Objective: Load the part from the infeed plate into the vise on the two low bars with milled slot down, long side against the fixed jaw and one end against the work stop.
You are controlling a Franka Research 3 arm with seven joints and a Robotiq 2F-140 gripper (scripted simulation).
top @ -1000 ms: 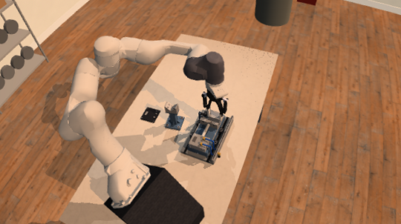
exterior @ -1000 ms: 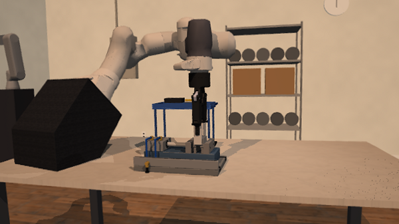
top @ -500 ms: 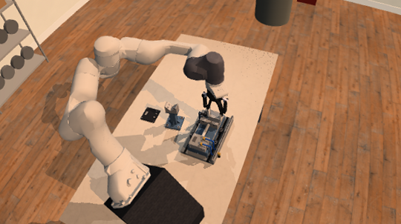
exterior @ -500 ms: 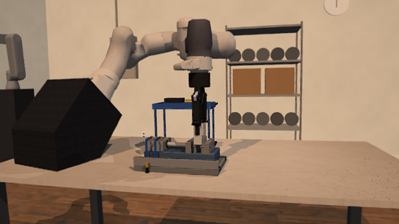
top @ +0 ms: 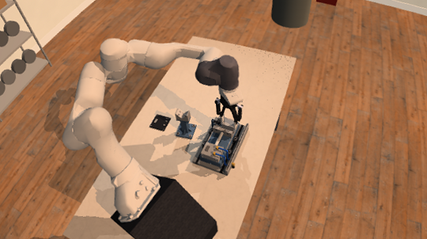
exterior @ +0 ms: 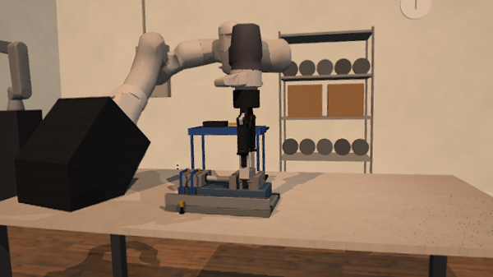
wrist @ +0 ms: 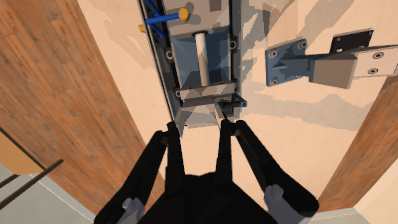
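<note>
My gripper (top: 229, 121) (exterior: 246, 162) (wrist: 199, 110) points down over the vise and is shut on the part. The part (exterior: 250, 173) (wrist: 199, 114) is a light grey block between the two jaws, its top a little above them in the exterior view. The moving jaw (exterior: 233, 181) (wrist: 207, 92) is on the cylinder rod (wrist: 201, 59). The fixed jaw (exterior: 259, 181) is on the far side from the cylinder. The work stop (wrist: 232, 105) shows beside the moving jaw in the wrist view. The slot, the low bars and any contact with them, the fixed jaw or the stop are hidden or too small to tell.
The V-block (top: 183, 115) (wrist: 332, 71) stands beside the vise on its blue base. The black infeed plate (top: 160, 122) (wrist: 352, 41) lies beyond it, with no block on it. The air cylinder (top: 211, 154) and blue hoses (top: 223, 153) (wrist: 162, 19) are at the vise's other end.
</note>
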